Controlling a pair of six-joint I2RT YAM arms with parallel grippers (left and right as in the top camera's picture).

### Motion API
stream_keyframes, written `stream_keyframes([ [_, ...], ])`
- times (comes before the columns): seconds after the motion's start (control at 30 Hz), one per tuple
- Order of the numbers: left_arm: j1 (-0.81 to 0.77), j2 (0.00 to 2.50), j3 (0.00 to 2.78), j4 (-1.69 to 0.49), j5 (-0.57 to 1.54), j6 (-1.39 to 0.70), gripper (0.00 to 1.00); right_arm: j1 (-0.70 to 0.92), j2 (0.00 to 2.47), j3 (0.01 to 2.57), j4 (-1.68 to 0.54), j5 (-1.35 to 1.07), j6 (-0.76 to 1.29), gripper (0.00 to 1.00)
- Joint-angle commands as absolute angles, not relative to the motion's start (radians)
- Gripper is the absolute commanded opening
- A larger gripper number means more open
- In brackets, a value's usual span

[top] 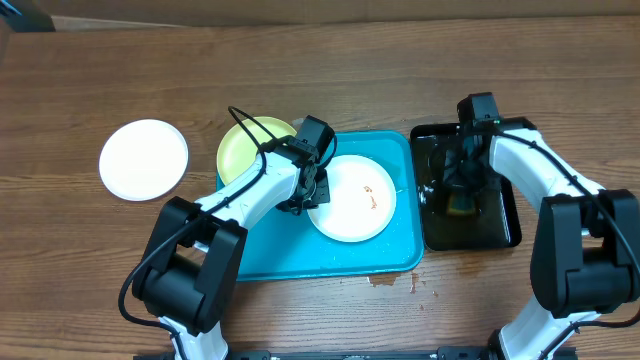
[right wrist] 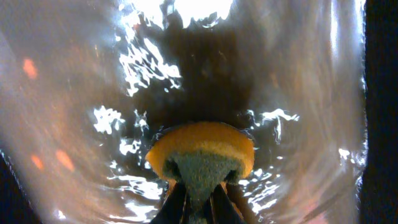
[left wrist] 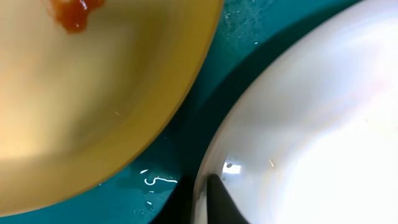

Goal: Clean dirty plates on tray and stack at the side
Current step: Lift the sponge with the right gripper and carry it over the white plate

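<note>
The left gripper [top: 303, 203] is closed on the left rim of the smeared white plate [top: 355, 200], which is laid in the blue tray [top: 300, 255], right of centre. The yellow plate [top: 250, 148], smeared orange, is overlapped onto the tray's far left corner. A second white plate [top: 143, 160] is set on the table [top: 100, 70], well left. The right gripper [right wrist: 199, 202] is clamped on the sponge [right wrist: 202, 149] in the wet black tray [top: 500, 230].

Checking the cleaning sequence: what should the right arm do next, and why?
Probably lift the sponge from the black tray toward the orange-smeared white plate on the blue tray: the right end effector grips the sponge, and the left end effector pinches that plate's rim.
</note>
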State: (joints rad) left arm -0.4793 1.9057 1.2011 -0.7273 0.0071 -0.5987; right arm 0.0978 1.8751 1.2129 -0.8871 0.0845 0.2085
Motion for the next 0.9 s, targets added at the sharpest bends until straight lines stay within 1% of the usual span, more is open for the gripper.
stream_keyframes([
  [0.0,-0.486,1.924,1.192,-0.728,-0.011,-0.598,0.04,0.092,1.874,1.323,-0.959,0.085,0.208,0.04],
  [0.13,-0.486,1.924,1.192,-0.733,-0.011,-0.598,0.05,0.093,1.874,1.357,-1.018,0.085,0.208,0.04],
  [0.2,-0.486,1.924,1.192,-0.733,-0.011,-0.598,0.11,0.093,1.874,1.357,-1.029,0.085,0.208,0.04],
  [0.3,-0.486,1.924,1.192,-0.732,-0.011,-0.598,0.16,0.102,1.874,1.357,-1.044,0.085,0.208,0.04],
  [0.4,-0.486,1.924,1.192,-0.730,-0.011,-0.598,0.18,0.124,1.874,1.357,-1.053,0.102,0.183,0.04],
  [0.47,-0.485,1.924,1.192,-0.723,-0.016,-0.598,0.27,0.138,1.874,1.357,-1.045,0.115,0.186,0.04],
  [0.53,-0.483,1.924,1.192,-0.716,-0.035,-0.598,0.29,0.145,1.874,1.357,-1.044,0.116,0.186,0.04],
  [0.57,-0.483,1.924,1.192,-0.712,-0.042,-0.597,0.29,0.145,1.874,1.357,-1.044,0.115,0.186,0.04],
  [0.6,-0.482,1.924,1.192,-0.707,-0.045,-0.598,0.23,0.145,1.874,1.357,-1.045,0.115,0.186,0.04],
  [0.63,-0.482,1.924,1.192,-0.706,-0.045,-0.598,0.13,0.145,1.874,1.357,-1.047,0.116,0.186,0.04],
  [0.67,-0.482,1.924,1.192,-0.707,-0.044,-0.598,0.06,0.145,1.874,1.357,-1.050,0.116,0.186,0.04],
  [0.7,-0.483,1.924,1.192,-0.710,-0.042,-0.598,0.04,0.145,1.874,1.357,-1.053,0.116,0.186,0.04],
  [0.87,-0.483,1.924,1.192,-0.769,0.011,-0.598,0.04,0.145,1.874,1.357,-1.061,0.115,0.184,0.04],
])
